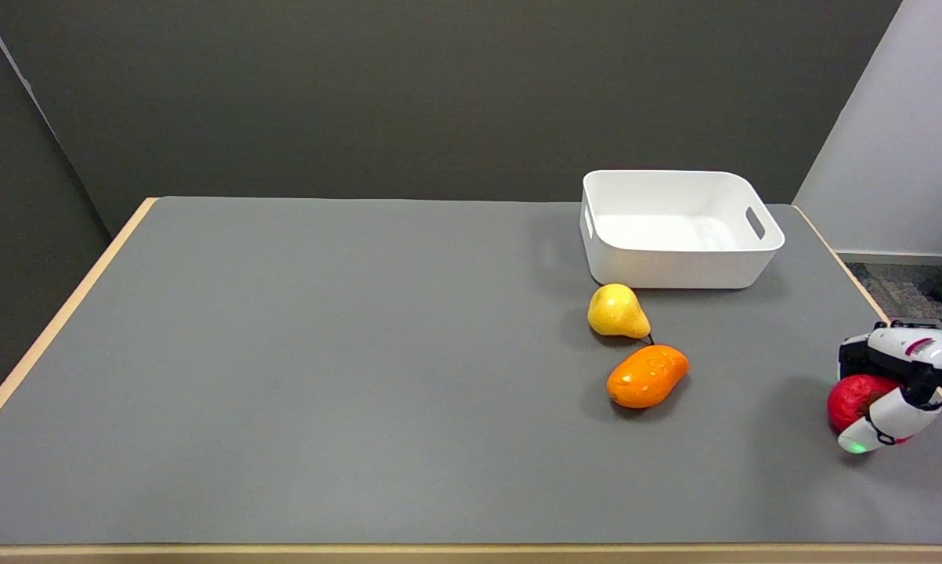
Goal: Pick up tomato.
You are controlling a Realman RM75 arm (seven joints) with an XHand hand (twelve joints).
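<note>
Grey matting covers the table (322, 376), with a dark wall behind it and a paler one at far right. Near the table's right edge sits the tomato (853, 399), and my right hand (897, 384) is wrapped over it: fingers across the top and far side, one white fingertip curled under its near side. I judge that I am holding it, though I cannot tell whether it has left the mat.

To the left, well apart, an orange fruit (647, 376) lies just beside a yellow pear (616, 312), and a white bin (678, 227) stands beyond them.

My worry is the edge. The tomato is round and smooth, and much of my grip is hidden; if the fingers sit too high, lifting could squeeze it out, and it would probably roll right, off the table.
</note>
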